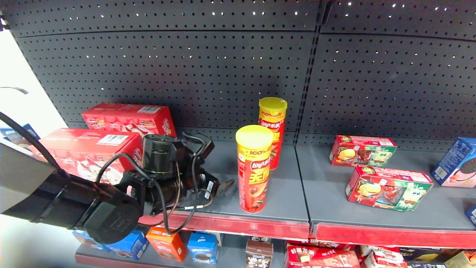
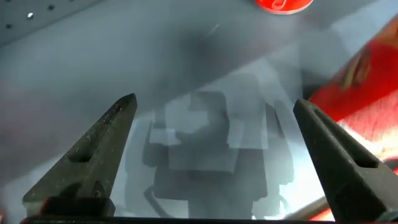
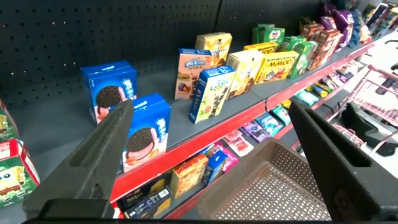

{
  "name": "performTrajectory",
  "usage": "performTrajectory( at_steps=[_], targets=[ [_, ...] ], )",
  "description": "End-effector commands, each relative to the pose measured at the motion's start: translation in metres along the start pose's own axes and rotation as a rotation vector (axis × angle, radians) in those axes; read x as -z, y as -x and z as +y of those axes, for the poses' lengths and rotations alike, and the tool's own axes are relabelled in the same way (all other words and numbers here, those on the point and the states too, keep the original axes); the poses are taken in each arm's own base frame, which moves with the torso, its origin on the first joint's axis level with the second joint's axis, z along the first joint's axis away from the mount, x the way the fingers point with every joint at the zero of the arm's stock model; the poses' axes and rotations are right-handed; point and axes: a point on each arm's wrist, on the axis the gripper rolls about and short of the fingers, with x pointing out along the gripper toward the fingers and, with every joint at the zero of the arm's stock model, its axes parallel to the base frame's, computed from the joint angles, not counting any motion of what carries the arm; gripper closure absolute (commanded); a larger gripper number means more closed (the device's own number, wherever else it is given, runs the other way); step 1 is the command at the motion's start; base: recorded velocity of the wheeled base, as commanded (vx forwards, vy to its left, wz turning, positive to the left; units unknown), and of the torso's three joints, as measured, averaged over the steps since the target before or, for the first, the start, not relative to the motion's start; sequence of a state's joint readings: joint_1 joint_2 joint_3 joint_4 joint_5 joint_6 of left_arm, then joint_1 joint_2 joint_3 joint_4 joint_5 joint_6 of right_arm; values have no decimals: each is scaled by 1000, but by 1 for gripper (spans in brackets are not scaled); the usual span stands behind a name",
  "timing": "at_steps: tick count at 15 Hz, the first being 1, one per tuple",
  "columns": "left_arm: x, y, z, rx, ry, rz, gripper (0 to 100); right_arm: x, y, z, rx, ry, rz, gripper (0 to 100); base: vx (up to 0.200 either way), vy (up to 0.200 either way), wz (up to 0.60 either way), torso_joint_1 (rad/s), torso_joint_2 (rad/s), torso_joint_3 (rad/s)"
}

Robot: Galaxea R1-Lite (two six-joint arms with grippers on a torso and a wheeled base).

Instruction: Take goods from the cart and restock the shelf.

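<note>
The left jaws are seen spread wide and empty, low over the shelf (image 1: 286, 193), the upright front chip can (image 1: 254, 169) just beside their tips on the robot's right, a second can (image 1: 272, 130) behind it. The right jaws, likewise open and empty, are held above a mesh basket (image 3: 261, 186), and that arm is judged nearer for the next pick.

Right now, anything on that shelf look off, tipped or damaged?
Nothing is tipped, spilled or damaged. The front chip can and rear chip can stand upright. The only oddity is that the front cartoon box and rear cartoon box look slightly skewed to the shelf edge.
</note>
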State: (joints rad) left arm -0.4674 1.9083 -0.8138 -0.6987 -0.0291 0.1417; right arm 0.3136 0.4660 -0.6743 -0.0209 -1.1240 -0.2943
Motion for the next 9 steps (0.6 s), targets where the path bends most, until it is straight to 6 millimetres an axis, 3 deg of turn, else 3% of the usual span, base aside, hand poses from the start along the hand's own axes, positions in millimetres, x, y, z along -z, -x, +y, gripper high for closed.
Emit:
performTrajectory(
  at_steps=[1, 9],
  targets=[
    [1, -10, -6, 17, -4, 6, 0, 1, 0, 1, 3, 5, 3, 0, 0, 0, 0, 0, 0, 0],
    [-4, -29, -18, 46, -14, -12, 0, 7, 2, -1, 14, 12, 4, 0, 0, 0, 0, 0, 0, 0]
  ],
)
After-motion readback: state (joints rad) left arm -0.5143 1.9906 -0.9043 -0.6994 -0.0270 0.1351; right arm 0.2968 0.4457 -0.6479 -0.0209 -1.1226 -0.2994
